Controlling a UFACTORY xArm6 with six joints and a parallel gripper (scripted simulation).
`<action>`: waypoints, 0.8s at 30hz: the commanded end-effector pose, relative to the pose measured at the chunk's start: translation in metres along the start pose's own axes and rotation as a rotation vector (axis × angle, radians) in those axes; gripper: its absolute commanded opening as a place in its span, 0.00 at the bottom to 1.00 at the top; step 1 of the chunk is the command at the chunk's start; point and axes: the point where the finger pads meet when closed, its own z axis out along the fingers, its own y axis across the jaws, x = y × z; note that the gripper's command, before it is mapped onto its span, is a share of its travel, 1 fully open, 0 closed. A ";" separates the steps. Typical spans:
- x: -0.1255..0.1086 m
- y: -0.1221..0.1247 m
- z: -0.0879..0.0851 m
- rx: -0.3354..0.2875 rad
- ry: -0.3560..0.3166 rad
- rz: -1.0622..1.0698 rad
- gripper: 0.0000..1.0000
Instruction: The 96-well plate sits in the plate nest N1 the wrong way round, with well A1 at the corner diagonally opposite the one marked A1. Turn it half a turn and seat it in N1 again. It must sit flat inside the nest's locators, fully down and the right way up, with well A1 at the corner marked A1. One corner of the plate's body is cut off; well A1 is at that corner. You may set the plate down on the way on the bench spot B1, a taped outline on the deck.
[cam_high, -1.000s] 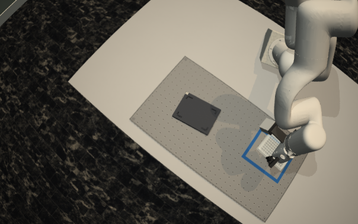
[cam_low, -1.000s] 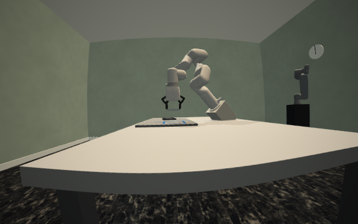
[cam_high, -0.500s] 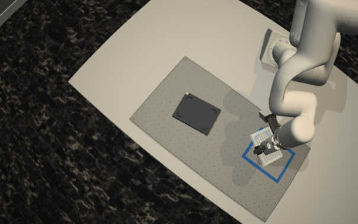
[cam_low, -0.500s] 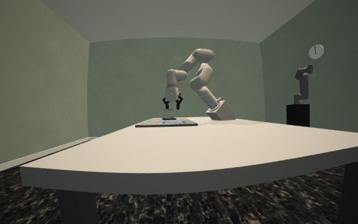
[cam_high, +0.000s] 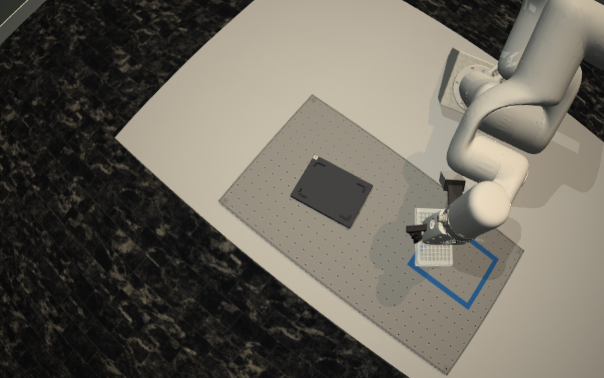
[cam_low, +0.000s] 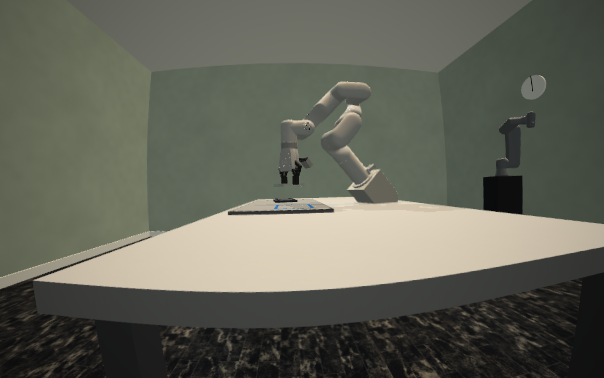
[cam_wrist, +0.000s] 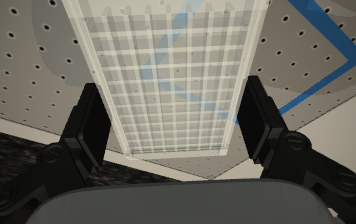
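Note:
My gripper (cam_wrist: 173, 97) is shut on the clear 96-well plate (cam_wrist: 170, 75), with one black finger on each long side. I hold the plate in the air, well above the deck, as the exterior view shows (cam_low: 290, 182). In the top view the plate (cam_high: 434, 246) hangs over the left corner of the blue taped outline B1 (cam_high: 454, 272), partly hidden by my wrist. The dark plate nest N1 (cam_high: 332, 191) lies empty in the left half of the perforated deck, with a small light A1 mark at its far left corner (cam_high: 315, 158). I cannot make out the plate's cut corner.
The grey perforated deck (cam_high: 350, 235) lies on the beige table. My arm's base (cam_high: 467, 82) stands on the table behind the deck. A second dark arm on a black pedestal (cam_low: 505, 187) stands far off to the right.

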 end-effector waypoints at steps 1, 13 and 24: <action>0.006 -0.014 -0.002 -0.007 -0.005 0.144 0.00; 0.022 -0.043 -0.002 -0.007 -0.004 0.477 0.00; 0.039 -0.075 -0.003 -0.008 -0.002 0.843 0.00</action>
